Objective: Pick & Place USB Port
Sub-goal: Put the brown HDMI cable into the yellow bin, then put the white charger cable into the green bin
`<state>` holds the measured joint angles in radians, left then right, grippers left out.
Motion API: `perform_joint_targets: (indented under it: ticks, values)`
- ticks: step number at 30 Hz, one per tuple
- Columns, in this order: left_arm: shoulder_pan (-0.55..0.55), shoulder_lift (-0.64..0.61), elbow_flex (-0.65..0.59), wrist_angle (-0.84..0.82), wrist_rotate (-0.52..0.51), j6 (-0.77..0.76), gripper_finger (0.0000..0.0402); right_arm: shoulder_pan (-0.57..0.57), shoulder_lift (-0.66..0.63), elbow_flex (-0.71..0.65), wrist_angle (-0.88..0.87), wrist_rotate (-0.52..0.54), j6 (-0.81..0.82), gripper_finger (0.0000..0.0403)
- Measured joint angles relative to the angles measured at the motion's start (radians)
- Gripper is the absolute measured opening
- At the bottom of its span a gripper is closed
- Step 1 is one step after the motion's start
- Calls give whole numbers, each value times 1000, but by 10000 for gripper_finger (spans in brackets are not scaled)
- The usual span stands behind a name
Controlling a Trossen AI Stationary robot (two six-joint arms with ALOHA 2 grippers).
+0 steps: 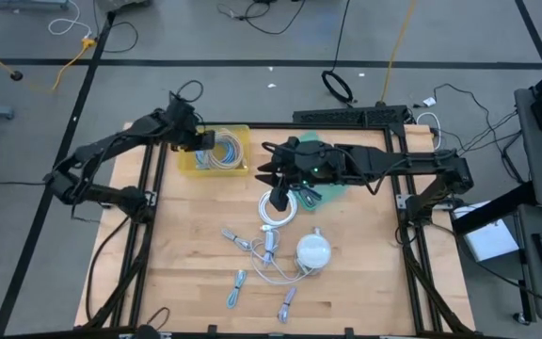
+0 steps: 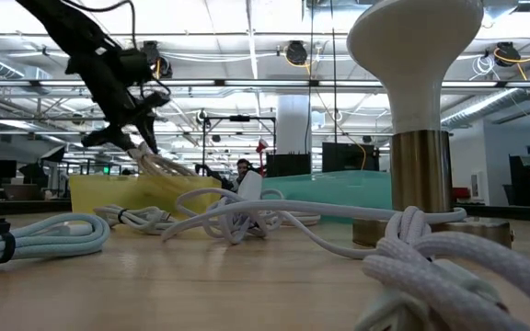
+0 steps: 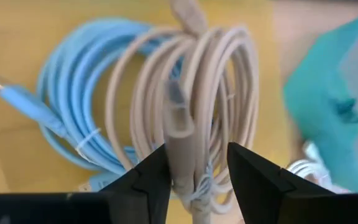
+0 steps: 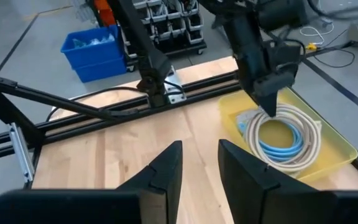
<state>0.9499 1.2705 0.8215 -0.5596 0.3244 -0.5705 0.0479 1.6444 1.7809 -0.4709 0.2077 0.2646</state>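
USB cables: several lie on the wooden table; two coiled ones are at the yellow tray.
Beige cable: a coiled loop between the left gripper's opening fingers, lying in the yellow tray, just above the blue one.
Blue cable: coiled and lying flat in the yellow tray, tied with a white band, one plug end pointing outward.
Left gripper: over the yellow tray at the table's far left part, fingers opening around a strand of the beige cable; the right wrist view shows it pointing down into the tray with the coil below its tips.
Right gripper: held over the table's middle, near the teal tray; its fingers stand a little apart with nothing between them.
White cable: coiled on the table, just in front of the right gripper and beside the teal tray.
Loose cables: a tangle of pale cables and small plugs spread across the near half of the table.
White bulb-shaped object: sits among the loose cables, near the table's middle front; in the low view it stands upright on a metallic base.
Room: cables run over the grey floor beyond the table; a blue bin stands off the table.
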Motion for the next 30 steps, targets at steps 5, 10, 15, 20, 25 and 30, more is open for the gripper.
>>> perform_joint_targets:
  ticks: [5, 10, 15, 20, 25, 30]
  values:
    - [88, -130, 0, -1, 47, -14, 158, 0, 0, 0, 0, 0, 0, 94]
    - [139, -273, 0, -26, 139, -27, 158, 0, 0, 0, -2, 0, -3, 95]
    - [35, -404, 0, -88, 385, 32, 159, -2, 0, 0, -27, 0, -16, 94]
    - [-228, -558, 0, -206, 363, 110, 159, -3, 0, 0, -92, 0, -16, 94]
    - [-556, -649, 1, -355, 97, 122, 159, -3, -2, 0, -152, 0, 9, 94]
    - [-866, -604, -6, -384, -130, 120, 159, -16, -17, 0, -183, 2, 34, 94]
